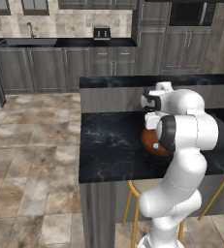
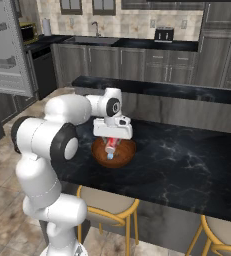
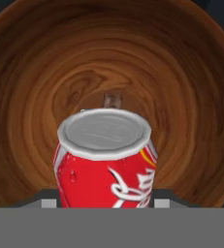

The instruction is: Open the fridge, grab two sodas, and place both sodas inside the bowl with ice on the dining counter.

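End effector (image 2: 110,148) points straight down over the wooden bowl (image 2: 126,152) on the black marble worktop (image 2: 187,165), arm reaching forward with the wrist bent downward. Its fingers are clamped on a red soda can (image 3: 106,157), long axis closer to horizontal, silver end facing the stool side of the counter.

soda can (image 3: 105,160) marking: white cursive script on red side, partly cut off at lower edge; letters not legible, no brand name readable.
soda can lid: plain silver-grey, no print.
bowl (image 3: 31,97) interior: wood grain only, no text.
other views: no legible text or numbers.
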